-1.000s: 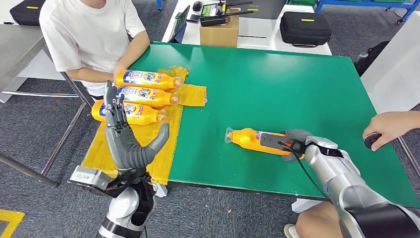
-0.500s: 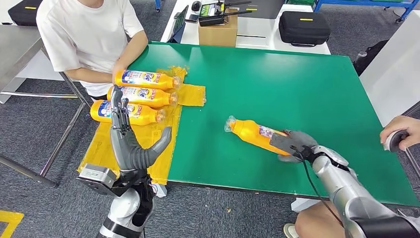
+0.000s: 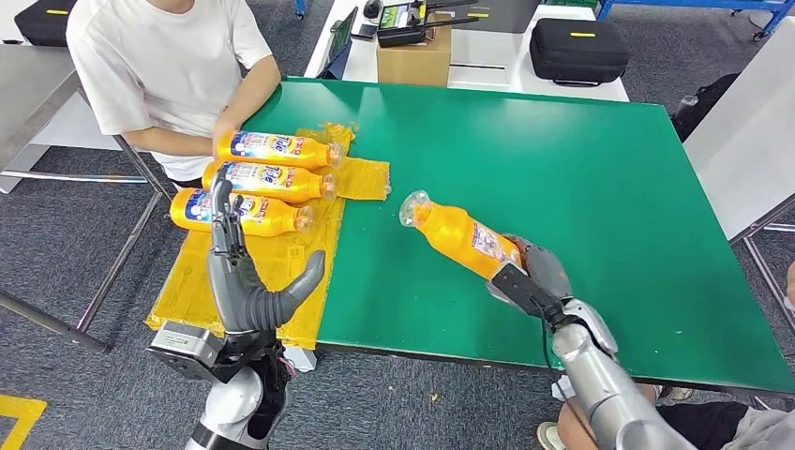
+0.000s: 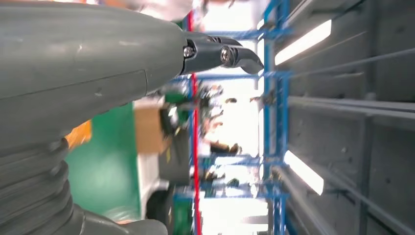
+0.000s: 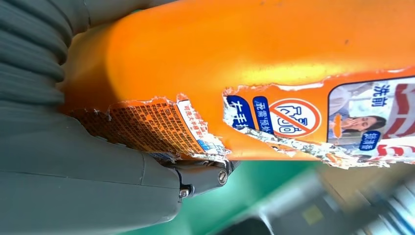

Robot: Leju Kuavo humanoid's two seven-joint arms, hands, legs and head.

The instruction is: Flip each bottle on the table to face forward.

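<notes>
Right hand [image 3: 531, 275]: grips the base of the orange bottle [image 3: 459, 236], centre of the frame, above the green worktop [image 3: 581, 169].
Axis: diagonal, clear cap to upper left, away from the hand.
Surface: smooth plastic, torn paper label.
Left hand [image 3: 246, 272]: open, lower left, holding nothing.

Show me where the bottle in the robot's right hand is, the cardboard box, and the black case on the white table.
held bottle [image 3: 457, 234], head view, on its orange body, between the neck and the label.
cardboard box [image 3: 412, 62], head view, on its front face.
black case [image 3: 578, 49], head view, on its top panel.
</notes>
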